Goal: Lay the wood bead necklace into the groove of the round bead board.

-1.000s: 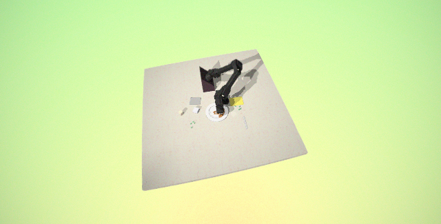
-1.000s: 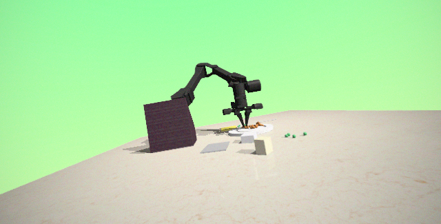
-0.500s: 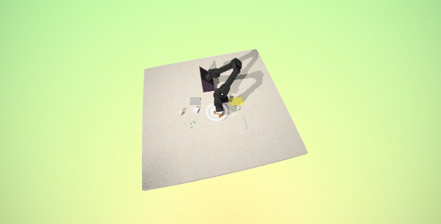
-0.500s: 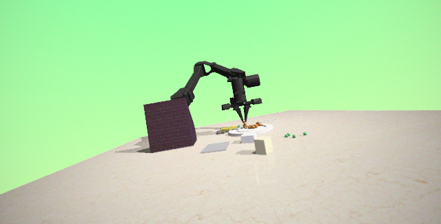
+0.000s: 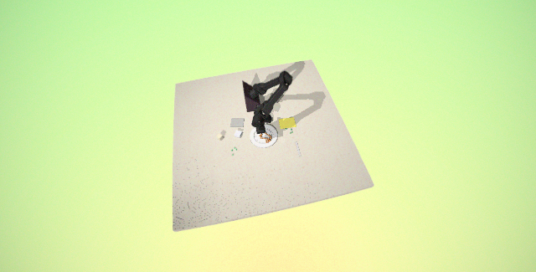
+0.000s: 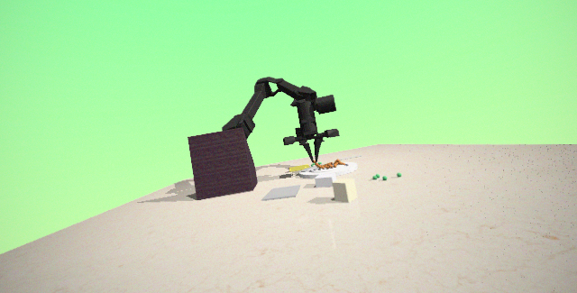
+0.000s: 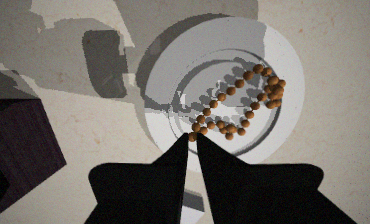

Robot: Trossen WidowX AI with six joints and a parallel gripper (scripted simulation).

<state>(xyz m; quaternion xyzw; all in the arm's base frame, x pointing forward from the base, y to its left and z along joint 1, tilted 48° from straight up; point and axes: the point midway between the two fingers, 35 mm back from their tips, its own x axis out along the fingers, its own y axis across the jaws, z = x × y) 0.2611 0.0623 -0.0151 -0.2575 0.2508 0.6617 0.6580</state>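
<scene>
- Gripping a bead of the necklace [image 5: 268, 140] [image 6: 331, 165] [image 7: 230, 90], the gripper [image 5: 260, 133] [image 6: 315, 162] [image 7: 192, 136] is closed on it, pointing down.
- Just ahead of the gripper, the necklace makes a long loop over the board [image 5: 252, 139] [image 6: 353, 168] [image 7: 292, 100], bunched at its far end.
- Directly below the gripper, the board lies flat on the counter [image 5: 268, 188] [image 6: 288, 248] [image 7: 336, 45].

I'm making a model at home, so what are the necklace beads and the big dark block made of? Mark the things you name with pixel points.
The beads [image 5: 268, 141] [image 6: 331, 165] [image 7: 240, 83] look like smooth wood: round, orange-brown. The block [image 6: 222, 165] [image 7: 23, 145] might be dull, dark-stained wood; thin streaks cross it.
</scene>
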